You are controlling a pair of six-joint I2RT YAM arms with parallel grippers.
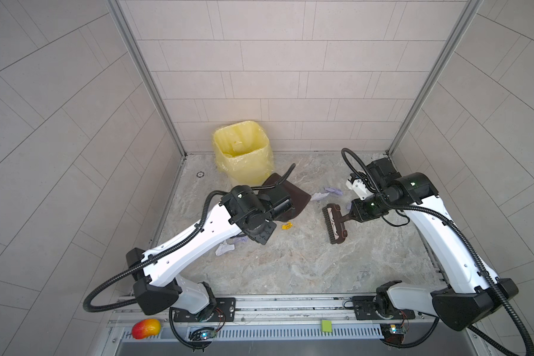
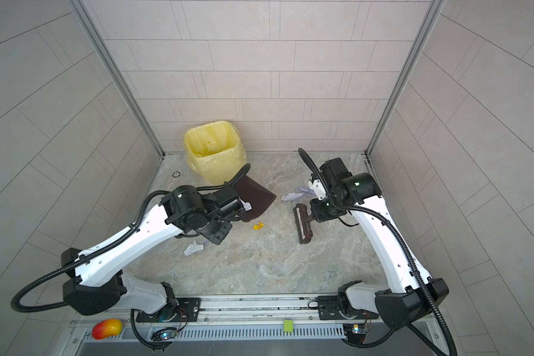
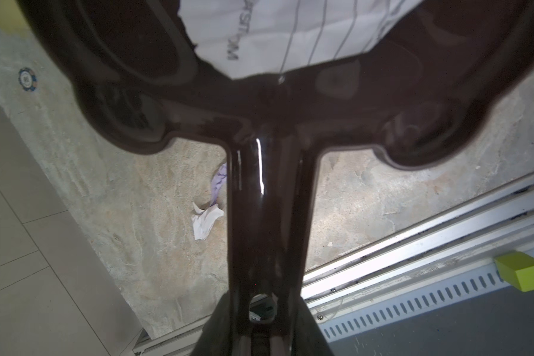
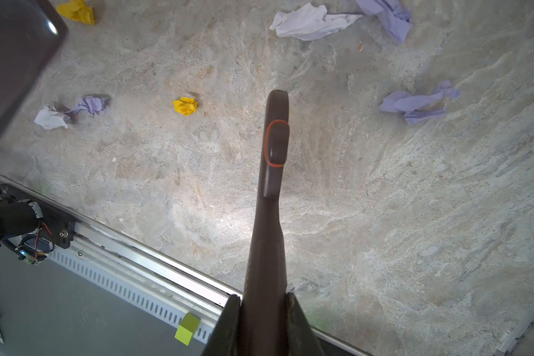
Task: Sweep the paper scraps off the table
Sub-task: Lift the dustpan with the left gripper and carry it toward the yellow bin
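Pinching the dark brown brush (image 4: 272,200) by its handle, the right hand (image 4: 262,297) had both fingers pressed against the handle's sides. The bristled head (image 1: 333,225) reached out just past the fingertips, low over the desk (image 1: 290,265). Whether the bristles met the surface could not be told.

The left hand (image 3: 259,311) was clamped on the handle of a dark dustpan (image 3: 259,108), one finger on each side, with the pan spreading wide ahead of the fingertips. A white lined scrap (image 3: 284,34) sat inside the pan. Beyond the pan, just beside it, stood a yellow-lined bin (image 1: 244,151).

The paper scraps (image 1: 319,194) lay loose on the desk. A white scrap (image 4: 309,23) and a lilac scrap (image 4: 413,104) lay near the right hand, off the far end of the brush head, between it and the dustpan's lip. A yellow scrap (image 1: 286,226) lay between the two hands, closer to the left one and just beside the pan. A white-and-lilac pair (image 1: 224,248) lay behind the left hand, partly under its arm. In the right wrist view another yellow bit (image 4: 76,10) showed at the picture's edge.
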